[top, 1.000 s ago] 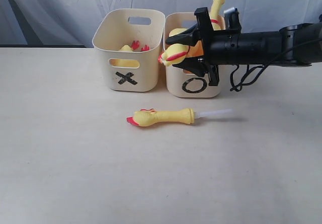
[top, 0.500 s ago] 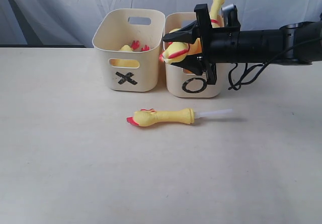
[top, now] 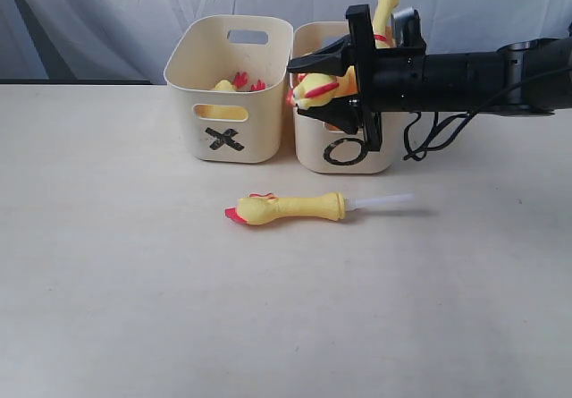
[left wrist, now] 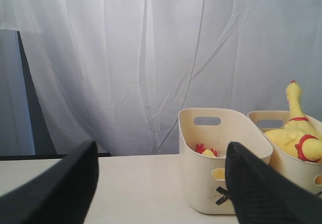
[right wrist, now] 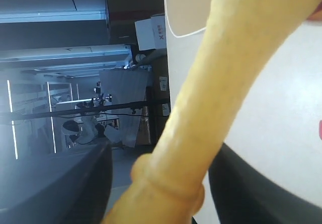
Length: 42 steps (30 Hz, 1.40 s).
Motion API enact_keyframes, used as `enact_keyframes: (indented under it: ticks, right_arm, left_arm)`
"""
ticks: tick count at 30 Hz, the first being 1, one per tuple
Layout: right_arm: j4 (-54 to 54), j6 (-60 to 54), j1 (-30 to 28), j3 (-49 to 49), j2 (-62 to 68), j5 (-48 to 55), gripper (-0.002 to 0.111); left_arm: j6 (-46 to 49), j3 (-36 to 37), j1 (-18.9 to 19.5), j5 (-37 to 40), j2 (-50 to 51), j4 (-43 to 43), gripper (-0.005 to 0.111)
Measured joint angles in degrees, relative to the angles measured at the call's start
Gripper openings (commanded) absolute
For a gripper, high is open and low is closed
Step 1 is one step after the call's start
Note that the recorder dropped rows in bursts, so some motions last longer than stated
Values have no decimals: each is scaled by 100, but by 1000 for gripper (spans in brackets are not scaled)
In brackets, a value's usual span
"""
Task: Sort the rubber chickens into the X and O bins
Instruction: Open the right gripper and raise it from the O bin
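My right gripper reaches in from the right, level with the rim of the O bin. Its jaws stand wide, one above the other, and a long yellow rubber chicken lies between them. In the right wrist view that chicken rests against one finger and a gap shows to the other. A second long chicken sticks upright out of the O bin. The X bin holds another chicken. The small slim chicken with the whitish tube lies on the table. My left gripper is open and empty, facing the X bin.
The two bins stand side by side at the back of the cream table, in front of a white curtain. The right arm's black forearm and its dangling cable hang beside the O bin.
The right gripper has shifted slightly left and up, and the chicken's head between its jaws has risen a little with it. The small chicken on the table has not moved.
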Motion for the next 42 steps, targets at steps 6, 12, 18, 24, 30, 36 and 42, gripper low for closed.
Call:
enact_keyframes:
  ticks: [6, 12, 18, 24, 30, 36, 42]
  right_arm:
    - [0, 34, 0, 0, 0, 0, 55]
    - [-11, 234, 0, 0, -12, 215, 55]
    - [-11, 407, 0, 0, -122, 240, 55]
    - [-11, 525, 0, 0, -331, 323, 55]
    - [-44, 599, 0, 0, -539, 393, 55]
    - [-49, 726, 0, 0, -774, 611, 55]
    - [-49, 761, 0, 0, -999, 764, 54]
  left_arm:
    - [58, 0, 0, 0, 0, 0, 67]
    - [70, 0, 0, 0, 0, 0, 67]
    - [72, 0, 0, 0, 0, 0, 67]
    - [82, 0, 0, 0, 0, 0, 67]
    - [82, 0, 0, 0, 0, 0, 67]
    - [82, 0, 0, 0, 0, 0, 67]
    - [82, 0, 0, 0, 0, 0, 67]
